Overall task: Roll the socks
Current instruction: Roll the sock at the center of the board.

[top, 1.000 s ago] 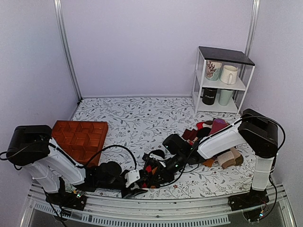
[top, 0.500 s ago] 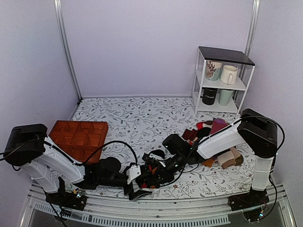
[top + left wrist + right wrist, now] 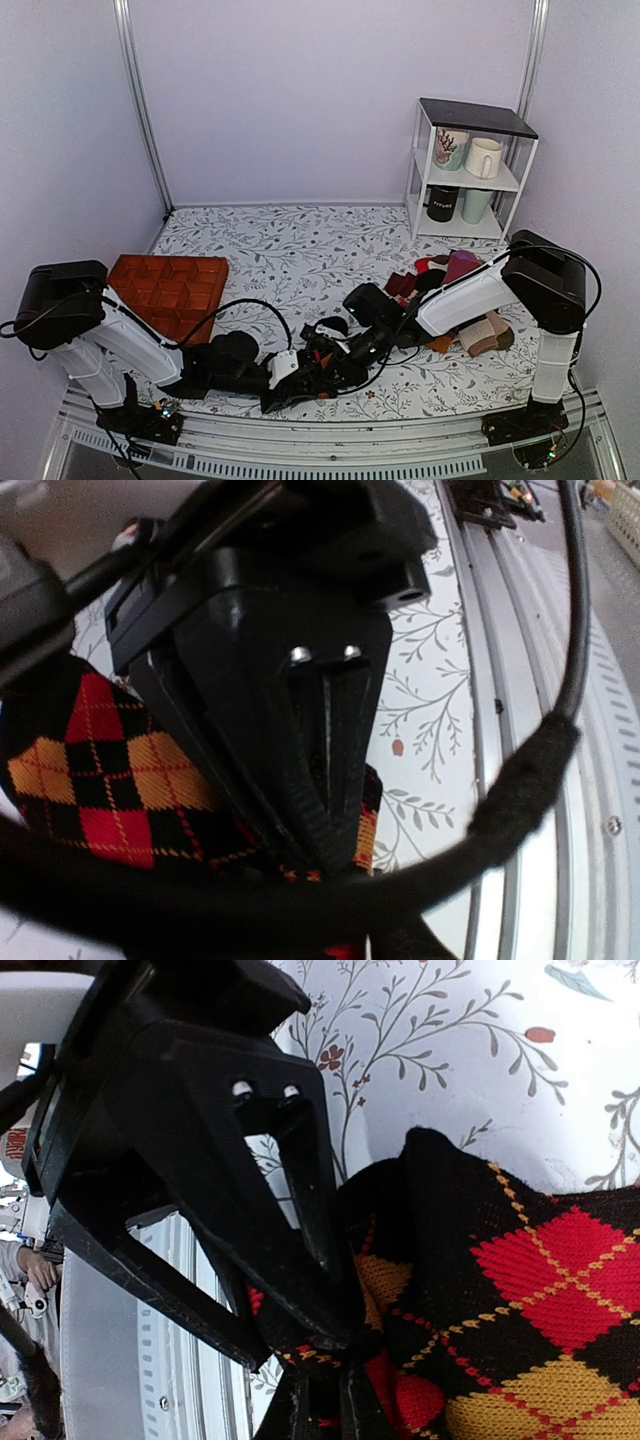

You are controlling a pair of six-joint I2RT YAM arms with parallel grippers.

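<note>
The socks (image 3: 318,360) are black argyle with red and orange diamonds, bunched near the table's front edge between both grippers. In the left wrist view the socks (image 3: 100,780) lie under my left gripper (image 3: 330,855), whose fingers stand part open with their tips pressed into the knit. My right gripper (image 3: 335,1338) pinches a fold of the socks (image 3: 560,1280); the left gripper's fingers (image 3: 302,1415) come in from the left onto the same fold. Seen from above, the left gripper (image 3: 305,380) and right gripper (image 3: 328,362) meet at the bundle. A dark fuzzy band crosses the bottom of the left wrist view.
An orange-red compartment tray (image 3: 170,288) sits at the left. A heap of other socks (image 3: 455,285) lies by the right arm. A white shelf with mugs (image 3: 470,170) stands at the back right. The metal rail (image 3: 300,445) runs along the near edge.
My left gripper has risen a little and narrowed, but is still part open. The right arm has kept its hold and place.
</note>
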